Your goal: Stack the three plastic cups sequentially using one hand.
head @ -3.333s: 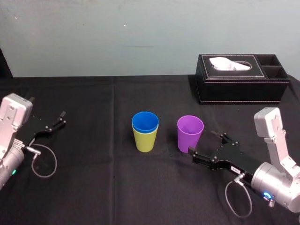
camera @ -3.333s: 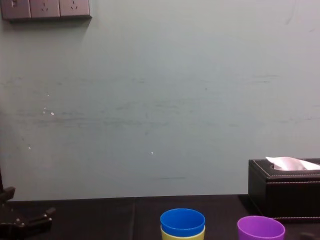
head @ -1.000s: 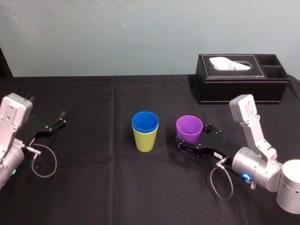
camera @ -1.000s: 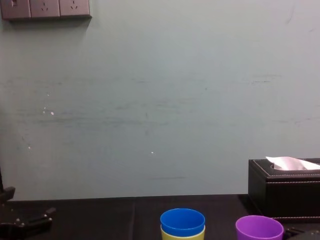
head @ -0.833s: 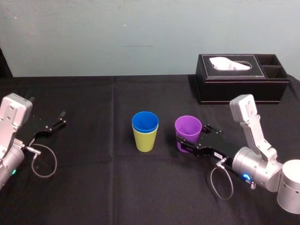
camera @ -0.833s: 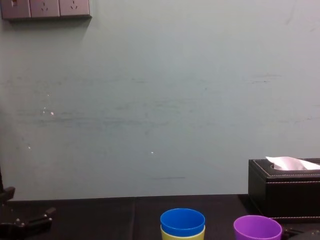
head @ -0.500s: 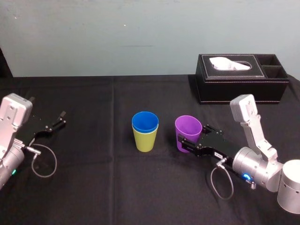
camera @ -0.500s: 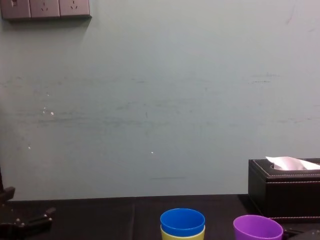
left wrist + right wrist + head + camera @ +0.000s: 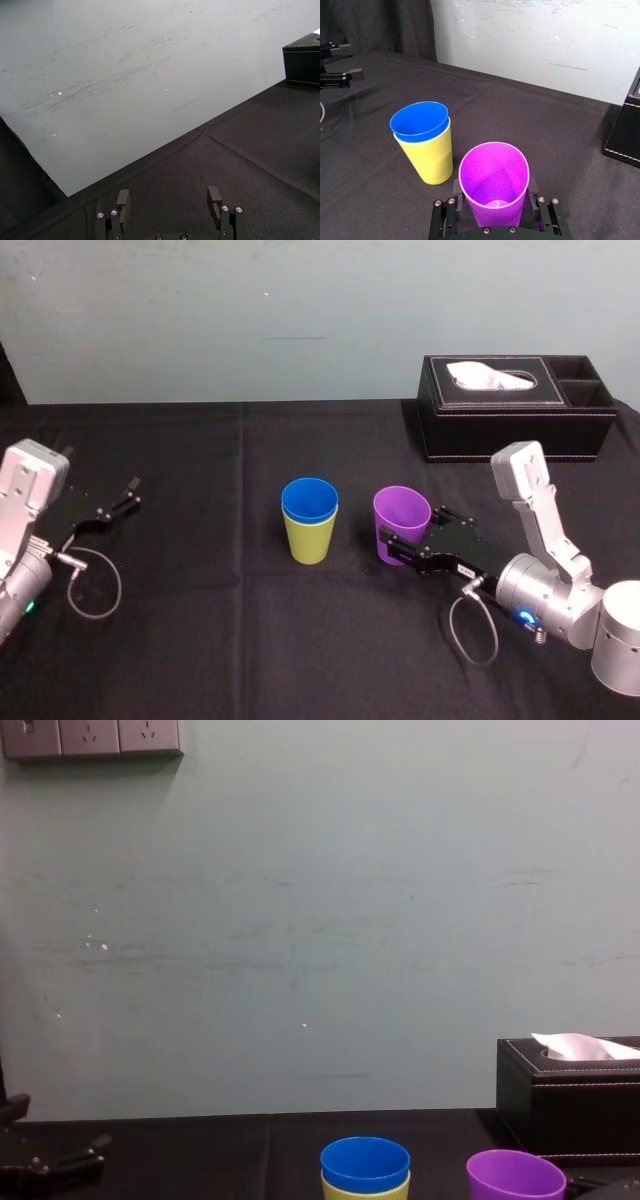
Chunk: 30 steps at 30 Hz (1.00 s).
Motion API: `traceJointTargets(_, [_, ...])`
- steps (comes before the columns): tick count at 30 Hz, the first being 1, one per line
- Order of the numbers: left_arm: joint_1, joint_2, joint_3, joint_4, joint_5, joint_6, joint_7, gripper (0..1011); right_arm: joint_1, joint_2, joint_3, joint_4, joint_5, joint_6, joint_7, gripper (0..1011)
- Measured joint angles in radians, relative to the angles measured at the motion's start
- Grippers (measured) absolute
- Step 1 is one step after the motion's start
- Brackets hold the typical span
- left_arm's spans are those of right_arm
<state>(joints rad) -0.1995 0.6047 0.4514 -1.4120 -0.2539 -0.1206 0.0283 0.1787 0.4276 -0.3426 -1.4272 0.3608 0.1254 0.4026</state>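
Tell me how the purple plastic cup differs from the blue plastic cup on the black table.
The blue plastic tumbler sits nested inside the yellow-green plastic tumbler, with just its top band showing; the purple plastic tumbler stands apart to the robot's right, not nested. The black right gripper has its jaws closed on the purple tumbler's sides; nothing grips the blue one. Both are smooth, tapered, mouth-up and empty.

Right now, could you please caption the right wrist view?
Right end effector grips purple cup beside blue cup nested in yellow-green cup.
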Motion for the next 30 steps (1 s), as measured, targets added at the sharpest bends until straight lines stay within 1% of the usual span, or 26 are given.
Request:
traceJointTargets(4, [0.000, 0.000, 0.000, 0.000, 0.000, 0.000, 0.000, 1010, -0.001, 0.000, 0.000, -0.001, 0.001, -0.001, 0.000, 732])
traceJointTargets(8, [0.000, 0.000, 0.000, 0.000, 0.000, 0.000, 0.000, 1010, -0.012, 0.004, 0.010, -0.022, 0.009, -0.004, 0.000, 732])
traceJointTargets(14, [0.000, 0.000, 0.000, 0.000, 0.000, 0.000, 0.000, 1010, -0.039, 0.023, 0.032, -0.089, 0.028, 0.003, -0.005, 732])
traceJointTargets(19, [0.000, 0.000, 0.000, 0.000, 0.000, 0.000, 0.000, 1010, -0.060, 0.044, 0.056, -0.156, 0.054, 0.022, -0.009, 733])
traceJointTargets(23, [0.000, 0.000, 0.000, 0.000, 0.000, 0.000, 0.000, 1010, -0.063, 0.064, 0.066, -0.207, 0.069, 0.040, -0.010, 732])
traceJointTargets(27, [0.000, 0.000, 0.000, 0.000, 0.000, 0.000, 0.000, 1010, -0.061, 0.073, 0.069, -0.231, 0.082, 0.051, -0.009, 732])
traceJointTargets(30, [0.000, 0.000, 0.000, 0.000, 0.000, 0.000, 0.000, 1010, -0.050, 0.082, 0.069, -0.262, 0.096, 0.061, -0.007, 732])
